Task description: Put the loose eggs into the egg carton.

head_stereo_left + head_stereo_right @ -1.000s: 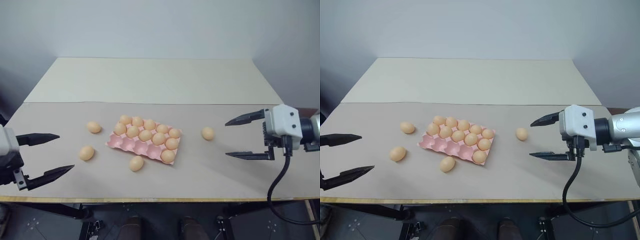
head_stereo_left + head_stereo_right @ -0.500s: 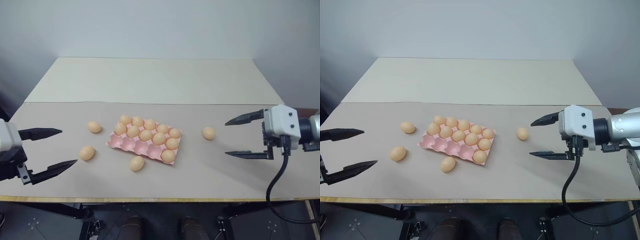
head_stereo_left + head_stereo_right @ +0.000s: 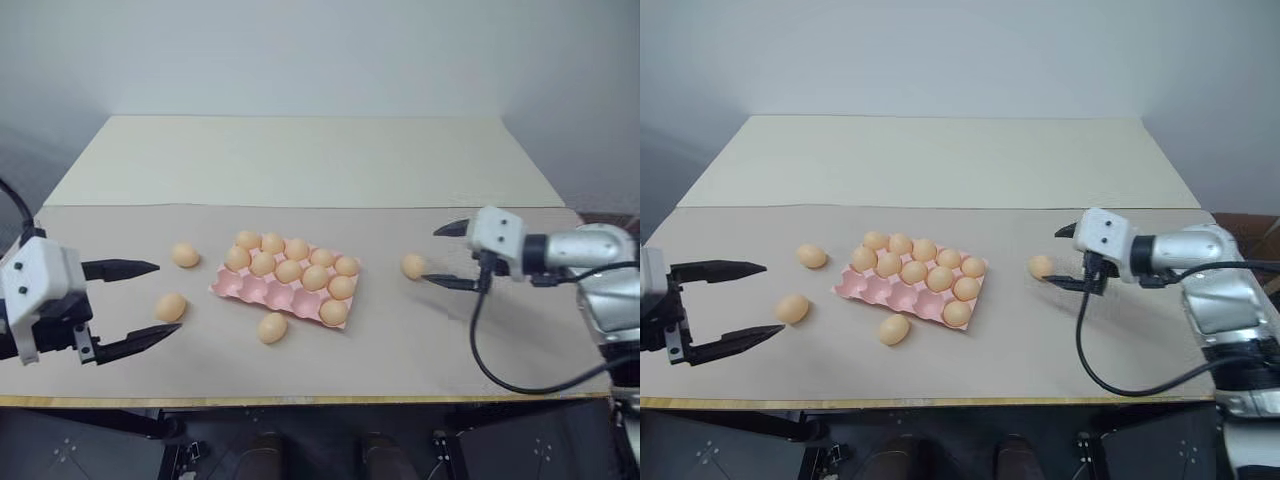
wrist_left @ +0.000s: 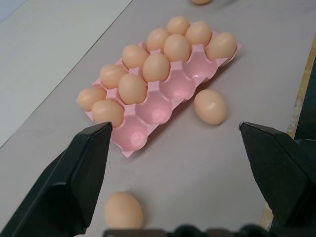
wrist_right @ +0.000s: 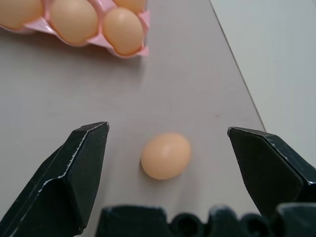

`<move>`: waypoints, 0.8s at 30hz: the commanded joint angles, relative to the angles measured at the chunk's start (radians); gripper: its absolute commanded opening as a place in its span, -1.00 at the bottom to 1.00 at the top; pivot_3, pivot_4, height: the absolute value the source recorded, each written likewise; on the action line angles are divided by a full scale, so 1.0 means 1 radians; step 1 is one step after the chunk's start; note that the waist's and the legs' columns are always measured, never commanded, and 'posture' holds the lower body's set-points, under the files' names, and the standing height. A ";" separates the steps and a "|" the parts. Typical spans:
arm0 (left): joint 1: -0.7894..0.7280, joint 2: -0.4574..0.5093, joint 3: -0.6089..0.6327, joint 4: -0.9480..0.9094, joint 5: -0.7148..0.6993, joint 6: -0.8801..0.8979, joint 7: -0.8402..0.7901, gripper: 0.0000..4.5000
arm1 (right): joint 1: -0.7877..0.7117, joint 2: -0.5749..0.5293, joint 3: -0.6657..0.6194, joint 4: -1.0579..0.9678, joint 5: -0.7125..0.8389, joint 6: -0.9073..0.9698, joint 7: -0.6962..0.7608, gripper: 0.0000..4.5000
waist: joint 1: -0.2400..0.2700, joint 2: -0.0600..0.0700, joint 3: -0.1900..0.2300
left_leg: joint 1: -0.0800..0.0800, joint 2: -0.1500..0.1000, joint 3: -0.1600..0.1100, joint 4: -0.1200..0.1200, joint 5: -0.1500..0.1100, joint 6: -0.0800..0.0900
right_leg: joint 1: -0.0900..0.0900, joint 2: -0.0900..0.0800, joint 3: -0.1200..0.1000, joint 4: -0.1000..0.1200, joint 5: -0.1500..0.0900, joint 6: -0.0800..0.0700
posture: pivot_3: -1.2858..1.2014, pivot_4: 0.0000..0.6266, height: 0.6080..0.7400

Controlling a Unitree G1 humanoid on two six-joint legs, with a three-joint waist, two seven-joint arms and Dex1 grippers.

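tan-orange eggs [image 3: 271, 327] — pink carton [image 3: 262, 291] (plain), black fingers [image 3: 130, 343].

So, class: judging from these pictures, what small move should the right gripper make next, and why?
Probably ease the right gripper forward and close: its black fingers stand open with the loose tan-orange egg between them, untouched on the table, right of the pink moulded carton.

- The right gripper [image 3: 441, 254] has reached in toward the lone egg [image 3: 413, 265] on the carton's right; its wide-spread fingers now sit just beside that egg, seemingly not touching it.
- The left gripper [image 3: 143, 305] has edged inward, fingers apart, closer to the loose egg [image 3: 170, 306] near the table's left side.
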 commanded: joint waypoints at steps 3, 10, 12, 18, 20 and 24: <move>0.003 -0.014 -0.004 -0.031 0.001 -0.017 0.022 0.99 | -0.062 0.054 0.026 0.102 -0.072 -0.048 -0.061 1.00 | 0.000 0.000 0.000 | -0.002 0.000 0.000 0.000 0.000 -0.001 | -0.003 0.000 0.001 0.001 0.000 0.000 | 0.03 -0.52 1.00; 0.008 -0.014 0.001 -0.024 0.014 -0.027 0.019 0.99 | -0.103 0.118 0.058 0.223 -0.117 -0.095 -0.086 1.00 | 0.000 0.000 0.000 | -0.002 -0.001 0.000 0.000 0.001 -0.001 | -0.003 0.000 0.001 0.001 0.000 0.000 | 0.03 -0.52 1.00; 0.014 -0.017 0.008 -0.024 0.018 -0.031 0.017 0.99 | -0.116 0.137 0.061 0.264 -0.125 -0.104 -0.092 1.00 | -0.001 0.000 0.000 | -0.002 0.000 0.000 0.000 0.001 -0.001 | -0.003 0.000 0.001 0.002 0.000 0.000 | 0.03 -0.52 1.00; 0.051 -0.028 0.032 -0.039 0.033 -0.036 0.016 1.00 | -0.143 0.161 0.080 0.351 -0.155 -0.093 -0.094 0.92 | -0.003 0.000 0.000 | -0.002 0.000 0.001 0.000 0.001 -0.001 | -0.003 0.000 0.001 0.002 0.000 0.000 | 0.03 -0.52 1.00; 0.061 -0.032 0.039 -0.044 0.034 -0.035 0.015 1.00 | -0.145 0.169 0.074 0.364 -0.155 -0.098 -0.099 0.73 | -0.003 0.000 0.000 | -0.002 0.000 0.001 0.000 0.001 -0.001 | -0.003 0.000 0.001 0.002 0.000 0.000 | 0.03 -0.52 1.00; 0.076 -0.031 0.055 -0.047 0.030 -0.025 0.016 1.00 | -0.145 0.173 0.077 0.366 -0.164 -0.101 -0.099 0.13 | -0.003 0.000 0.000 | -0.002 0.000 0.000 0.000 0.001 -0.001 | -0.003 0.000 0.001 0.002 0.000 0.000 | 0.03 -0.52 1.00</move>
